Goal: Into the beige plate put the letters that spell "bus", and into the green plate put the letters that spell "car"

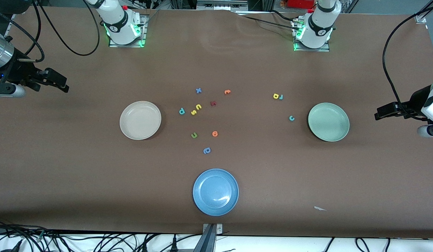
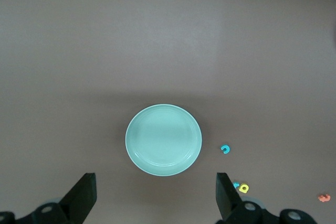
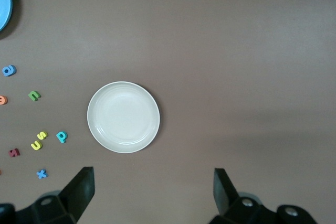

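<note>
The beige plate (image 1: 140, 120) (image 3: 123, 117) lies empty toward the right arm's end. Beside it lie the teal "b" (image 1: 181, 111) (image 3: 61, 137), yellow "s" (image 1: 193, 112) (image 3: 42, 135) and yellow "u" (image 1: 198, 107) (image 3: 36, 145). The green plate (image 1: 328, 121) (image 2: 163, 139) lies empty toward the left arm's end, with the teal "c" (image 1: 291, 118) (image 2: 226, 149) beside it. The yellow "a" (image 1: 276, 96) (image 2: 243, 187) and teal "r" (image 1: 281, 97) touch, farther from the camera. My right gripper (image 1: 64, 85) (image 3: 152, 190) and left gripper (image 1: 377, 115) (image 2: 156, 192) hang open and empty over the table's ends.
A blue plate (image 1: 215, 191) lies near the front edge. Spare letters sit mid-table: blue "x" (image 1: 198, 90), orange letter (image 1: 227, 92), maroon letter (image 1: 213, 103), green "u" (image 1: 194, 135), a second orange letter (image 1: 215, 133), periwinkle letter (image 1: 207, 150). A white scrap (image 1: 319, 208) lies near the front.
</note>
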You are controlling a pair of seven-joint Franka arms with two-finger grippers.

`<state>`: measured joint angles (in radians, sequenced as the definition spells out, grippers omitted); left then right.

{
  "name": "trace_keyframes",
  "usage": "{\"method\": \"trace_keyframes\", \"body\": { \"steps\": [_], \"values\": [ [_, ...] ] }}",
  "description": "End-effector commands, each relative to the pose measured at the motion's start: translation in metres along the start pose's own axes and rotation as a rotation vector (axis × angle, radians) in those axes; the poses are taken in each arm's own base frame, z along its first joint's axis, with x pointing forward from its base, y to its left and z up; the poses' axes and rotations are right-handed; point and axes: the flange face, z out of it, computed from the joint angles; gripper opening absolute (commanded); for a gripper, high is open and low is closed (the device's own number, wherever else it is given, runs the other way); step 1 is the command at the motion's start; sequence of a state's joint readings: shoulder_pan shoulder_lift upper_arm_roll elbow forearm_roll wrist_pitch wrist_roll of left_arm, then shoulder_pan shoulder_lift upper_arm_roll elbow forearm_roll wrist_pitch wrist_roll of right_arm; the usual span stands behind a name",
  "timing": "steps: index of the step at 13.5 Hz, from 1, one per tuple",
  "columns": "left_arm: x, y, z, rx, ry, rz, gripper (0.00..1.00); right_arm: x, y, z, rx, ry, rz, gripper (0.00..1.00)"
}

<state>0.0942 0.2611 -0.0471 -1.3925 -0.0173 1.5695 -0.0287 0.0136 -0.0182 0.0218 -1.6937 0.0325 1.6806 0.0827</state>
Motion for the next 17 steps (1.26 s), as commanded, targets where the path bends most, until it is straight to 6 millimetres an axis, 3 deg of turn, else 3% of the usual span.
{"method": "trace_keyframes", "body": {
  "steps": [1,5,6,10,14,15,17],
  "values": [
    [-0.001,0.001,0.002,0.02,-0.006,0.014,1.0,0.001,0.0,-0.004,-0.012,0.0,0.002,1.0],
    [0.003,0.005,0.016,0.012,-0.031,0.017,1.0,0.001,0.0,-0.004,-0.011,-0.001,0.002,1.0],
    [0.006,0.008,0.027,0.01,-0.051,0.02,1.0,0.001,0.0,-0.004,-0.011,-0.003,0.002,1.0],
    [0.017,0.051,0.082,-0.041,-0.152,-0.032,1.0,0.001,0.0,-0.004,-0.011,-0.003,0.003,1.0],
    [0.01,0.08,0.153,-0.041,-0.26,-0.071,1.0,0.0,-0.004,-0.003,-0.009,-0.006,-0.001,1.0],
    [0.007,0.086,0.17,-0.033,-0.265,-0.093,1.0,-0.001,-0.015,-0.001,-0.01,-0.005,-0.019,1.0],
    [0.002,0.102,0.198,-0.046,-0.247,-0.157,1.0,0.003,-0.051,0.025,-0.019,-0.056,-0.043,1.0]
  ]
}}
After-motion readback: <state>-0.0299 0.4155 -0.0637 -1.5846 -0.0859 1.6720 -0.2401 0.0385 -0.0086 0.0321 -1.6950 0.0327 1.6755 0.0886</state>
